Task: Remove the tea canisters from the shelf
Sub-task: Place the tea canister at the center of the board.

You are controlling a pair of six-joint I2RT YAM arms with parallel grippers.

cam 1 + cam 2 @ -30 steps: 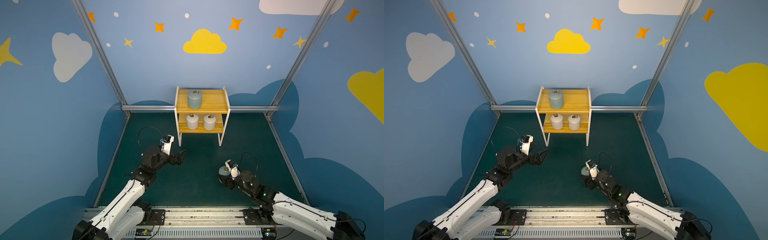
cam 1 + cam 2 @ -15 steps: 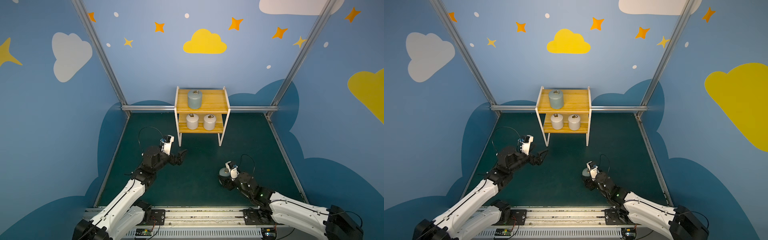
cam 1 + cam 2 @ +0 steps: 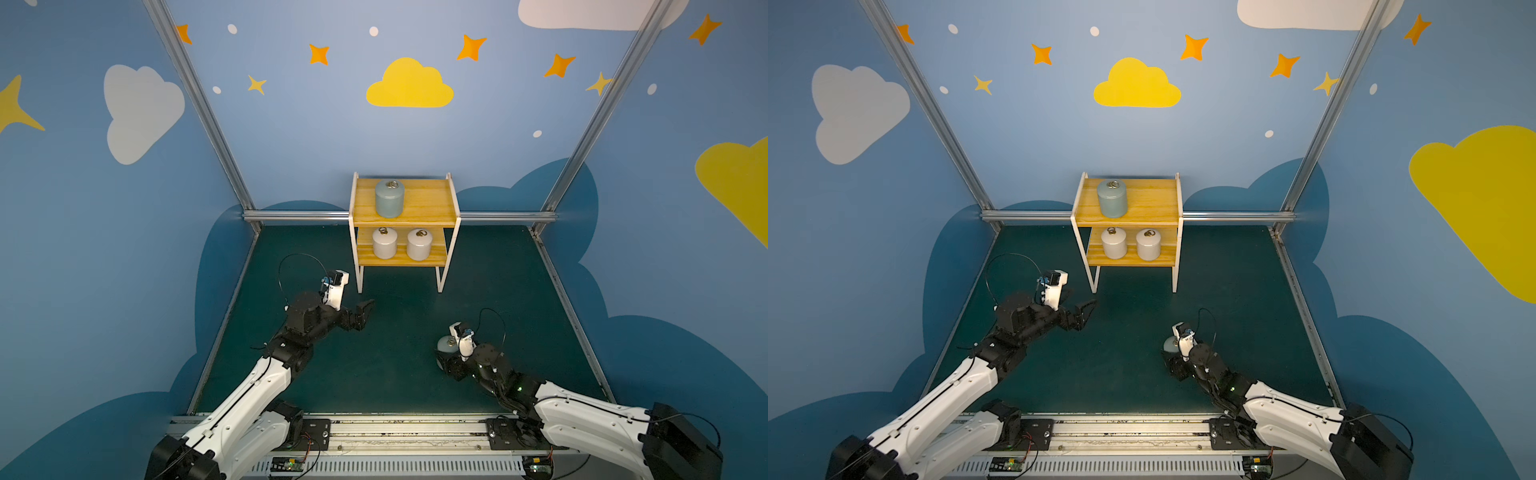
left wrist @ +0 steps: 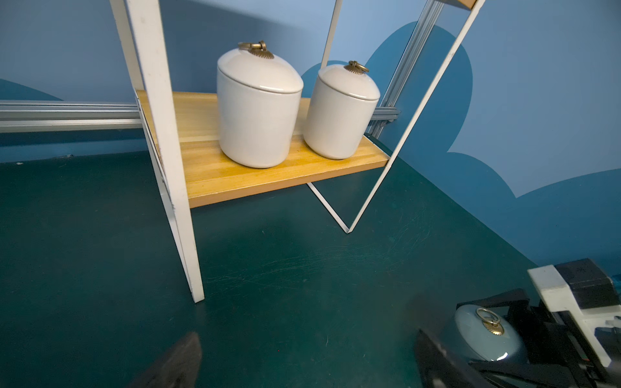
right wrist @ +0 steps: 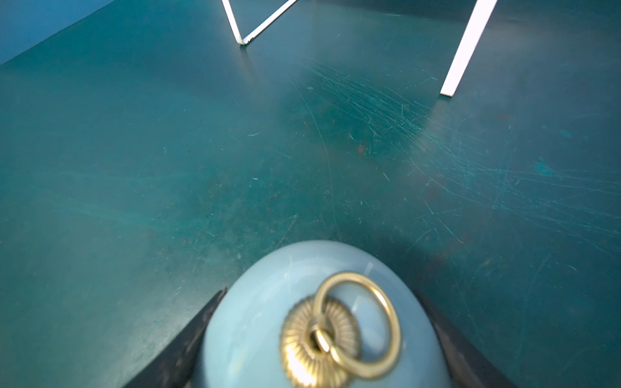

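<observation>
Right gripper [image 3: 444, 355]: fingers pressed against opposite sides of a pale blue-grey lidded ceramic canister with a brass ring handle [image 5: 268, 319]. The canister sits upright between them, its domed lid and ring facing the wrist camera. It is low over the dark green table mat [image 3: 399, 332]. Its base is hidden, so contact with the mat cannot be confirmed. This canister is off the shelf and well short of it.

Left gripper [image 3: 361, 315]: fingers spread wide, nothing between them, raised above the mat.

The two-tier rack of yellowish wooden boards on a thin white frame [image 3: 419, 205] stands ahead of both grippers, against the back wall. Its front leg on the left gripper's side is near that gripper's fingertips but apart from them.

Directly ahead of the left gripper, on the lower board, two white lidded ceramic canisters with brass rings stand upright side by side. The nearer white canister [image 4: 258, 111] and the farther white canister [image 4: 341, 114] are close together. Neither is touched.

Above them, on the top board, a second pale blue-grey canister [image 3: 389, 203] stands upright toward the left gripper's side, clear of both grippers.
</observation>
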